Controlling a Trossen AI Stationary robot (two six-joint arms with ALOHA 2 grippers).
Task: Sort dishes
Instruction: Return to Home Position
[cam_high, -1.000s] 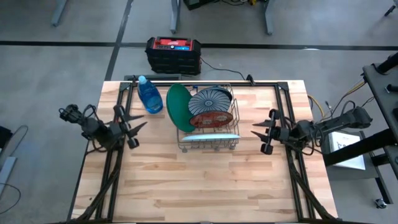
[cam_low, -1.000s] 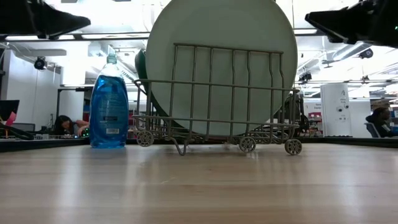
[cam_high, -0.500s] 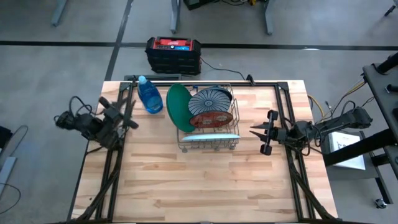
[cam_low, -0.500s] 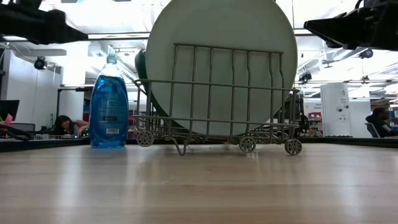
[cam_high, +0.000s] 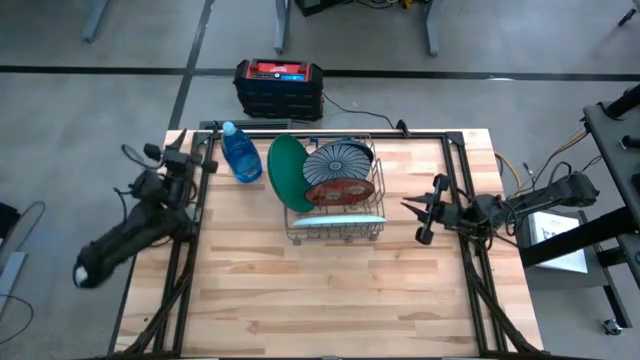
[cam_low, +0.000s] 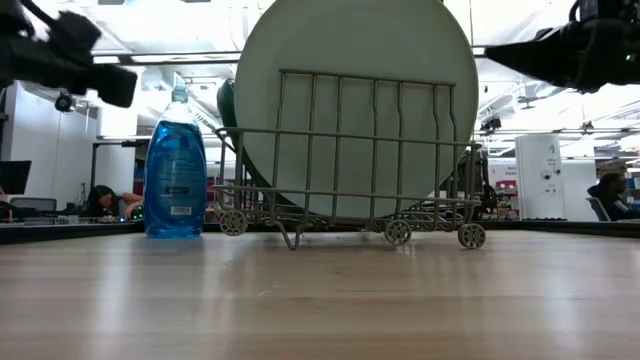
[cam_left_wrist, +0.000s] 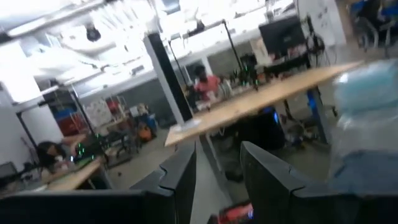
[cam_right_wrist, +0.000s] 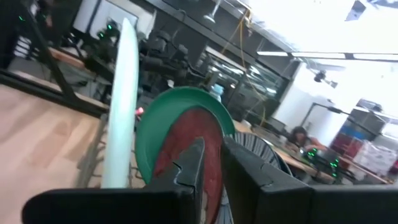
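Note:
The dishes stand on edge in a wire rack (cam_high: 335, 232) at the table's far middle. They are a green plate (cam_high: 285, 170), a striped plate (cam_high: 337, 160), a red plate (cam_high: 340, 190) and a pale plate (cam_high: 335, 220) nearest me, which fills the low view (cam_low: 355, 100). My left gripper (cam_high: 180, 158) is at the far left, beside the blue bottle (cam_high: 240, 152). It points toward the far edge, open and with nothing between its fingers (cam_left_wrist: 217, 180). My right gripper (cam_high: 407, 206) hangs right of the rack and points at it. Its fingers (cam_right_wrist: 213, 155) are a narrow slit apart and hold nothing.
A black and red box (cam_high: 278, 85) sits on the floor beyond the far edge. Dark frame rails (cam_high: 455, 160) run along the table's left, right and far sides. Bare wood (cam_high: 330, 300) stretches from the rack to the near edge.
My left arm has swung quickly away from the rack, so its gripper has gone toward the far left corner and now points toward the far edge. My right gripper has stayed in place and has drawn its fingers nearly together.

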